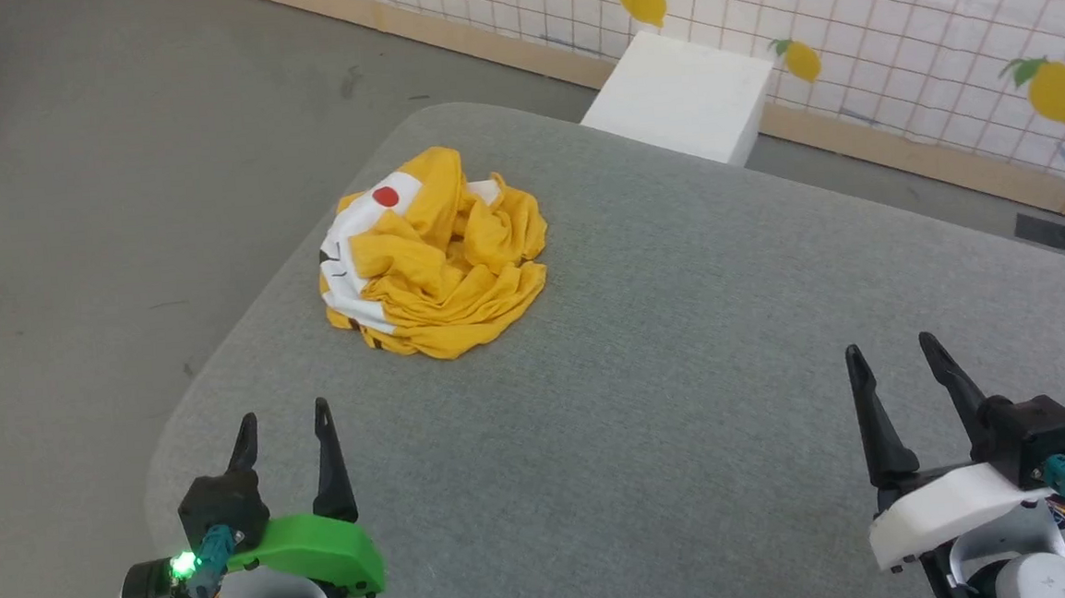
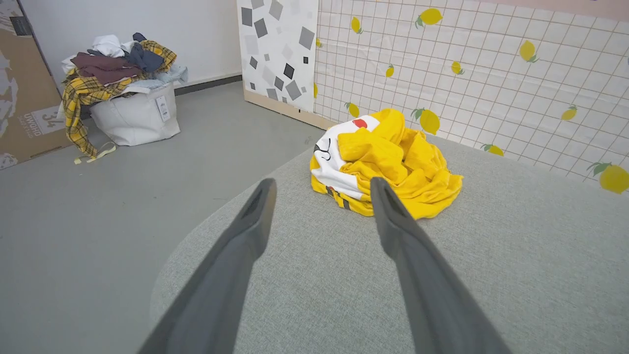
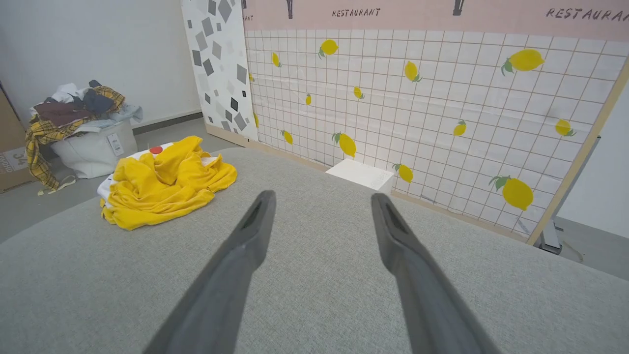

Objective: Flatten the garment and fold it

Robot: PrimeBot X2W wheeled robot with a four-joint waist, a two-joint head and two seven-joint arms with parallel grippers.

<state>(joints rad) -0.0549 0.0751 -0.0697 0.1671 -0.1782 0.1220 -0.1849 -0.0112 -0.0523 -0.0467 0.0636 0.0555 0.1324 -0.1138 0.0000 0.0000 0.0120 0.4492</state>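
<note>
Both our left pincer (image 1: 283, 411) and our right pincer (image 1: 889, 344) stand empty with jaws apart above the near side of the grey bench (image 1: 652, 440). The yellow T-shirt (image 1: 438, 259) lies crumpled in a heap on the bench toward its far left corner, well apart from both pincers and nearer the left one.

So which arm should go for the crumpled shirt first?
Left, probably. The garment lies bunched on the left side of the table, almost straight ahead of the open left gripper. The right gripper, also open, would have to reach across.
</note>
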